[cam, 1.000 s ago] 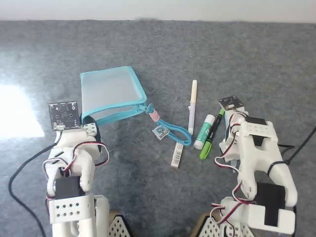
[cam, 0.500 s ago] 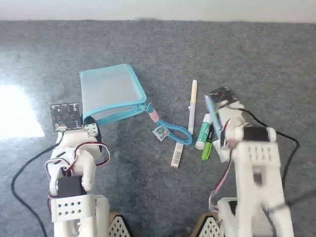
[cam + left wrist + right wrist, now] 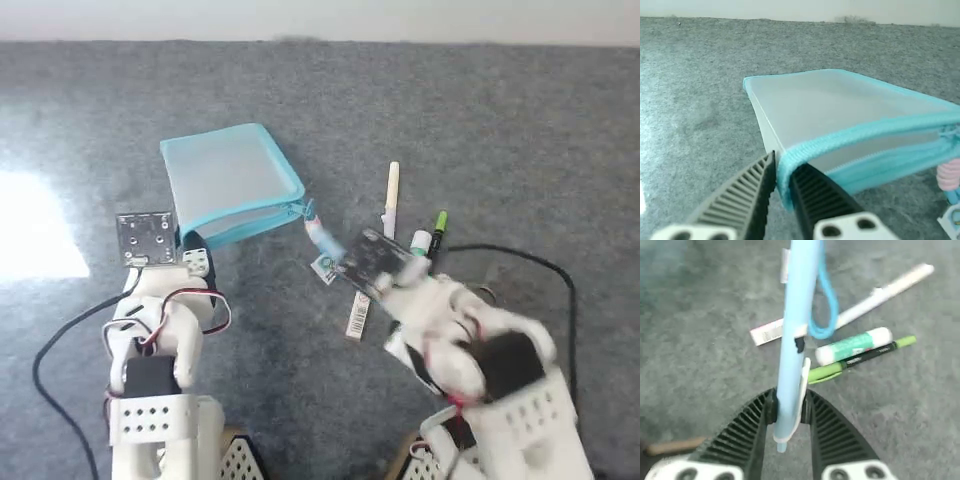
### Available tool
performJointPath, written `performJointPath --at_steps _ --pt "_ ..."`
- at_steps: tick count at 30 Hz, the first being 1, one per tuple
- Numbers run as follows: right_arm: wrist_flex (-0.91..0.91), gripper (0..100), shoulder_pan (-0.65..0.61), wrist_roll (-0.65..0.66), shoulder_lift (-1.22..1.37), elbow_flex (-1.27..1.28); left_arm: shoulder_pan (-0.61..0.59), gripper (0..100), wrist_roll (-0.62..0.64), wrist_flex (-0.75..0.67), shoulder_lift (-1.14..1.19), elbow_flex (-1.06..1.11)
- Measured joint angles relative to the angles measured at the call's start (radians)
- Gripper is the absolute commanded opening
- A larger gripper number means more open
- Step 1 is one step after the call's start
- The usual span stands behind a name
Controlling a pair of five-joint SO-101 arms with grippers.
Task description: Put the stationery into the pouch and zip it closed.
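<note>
Pouch (image 3: 230, 185) first: the teal-edged, frosted case rests on the grey table (image 3: 500, 130) with its near left corner held up, over on the left arm's side, with its zipper edge facing the robot. From the left wrist view the pouch (image 3: 840, 115) shows two teal zipper lines with a narrow gap between them, so the mouth is slightly parted. The left gripper (image 3: 782, 165) is pinched shut on the near corner of that zipper edge, teal fabric squeezed between the ribbed black fingers. From above, the left gripper (image 3: 190, 243) sits right at the pouch's near left corner.

Over to the right gripper (image 3: 787, 407): it is clamped on a blue pen (image 3: 797, 315), held near its clip end, the barrel running straight out from the jaws above the table. In the high view the right arm (image 3: 470, 350) leans across toward the middle, and the blue pen (image 3: 322, 238) pokes out with its tip just beside the pouch's right corner, near the zipper end.

Below the pen lie a white pen (image 3: 880, 295), a glue stick (image 3: 852, 346) and a green marker (image 3: 860, 360) close together, plus a barcoded stick (image 3: 767, 332). A blue strap (image 3: 822, 315) loops across them. From above, the white pen (image 3: 389, 200), the glue stick (image 3: 420, 240), the green marker (image 3: 440, 220) and the barcoded stick (image 3: 357, 315) all rest on the table, outside the pouch.
</note>
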Motion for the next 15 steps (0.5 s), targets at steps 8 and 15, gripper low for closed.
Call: performJointPath --at_steps 8,15 --pt "0.046 0.9 -0.080 -0.068 0.522 -0.397 0.009 1 0.000 0.000 0.000 0.000" --pt "0.058 0.9 -0.163 -0.127 0.790 -0.537 0.009 1 0.002 0.000 0.000 0.000"
